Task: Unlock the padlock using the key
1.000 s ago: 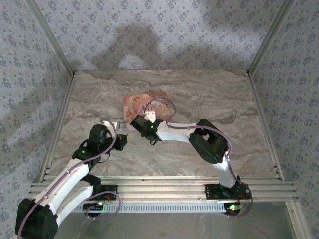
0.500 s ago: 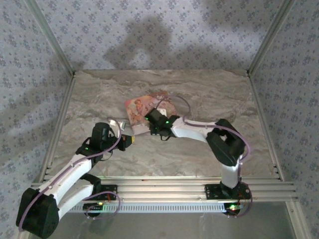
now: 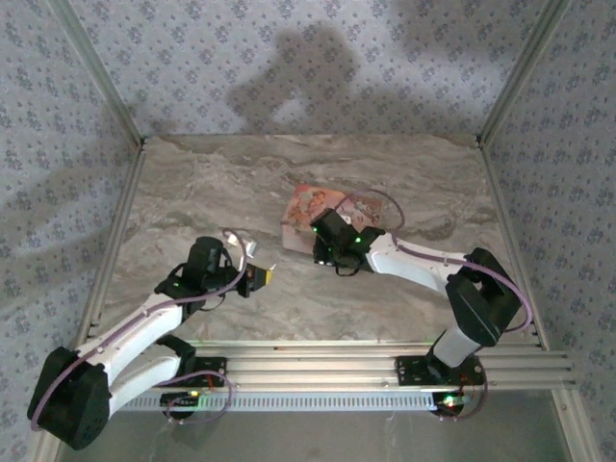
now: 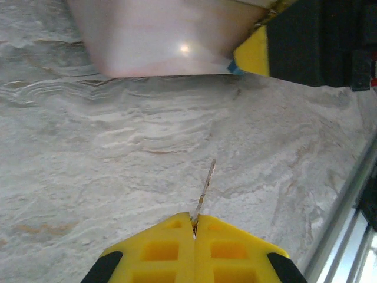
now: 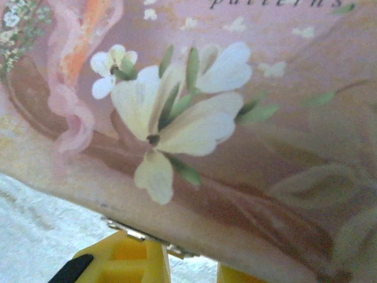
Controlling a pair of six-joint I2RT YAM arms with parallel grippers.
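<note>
1 box, lid shut, contents hidden; right gripper holds padlock at its front clasp; left gripper pinches key.

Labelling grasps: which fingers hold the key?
The left fingers, shut on the key, its blade poking out ahead. The right fingers grip the padlock instead.

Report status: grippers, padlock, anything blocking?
Left gripper shut on key, blade out, clear of box. Right gripper shut on padlock at box's front clasp. Nothing between key and box.
</note>
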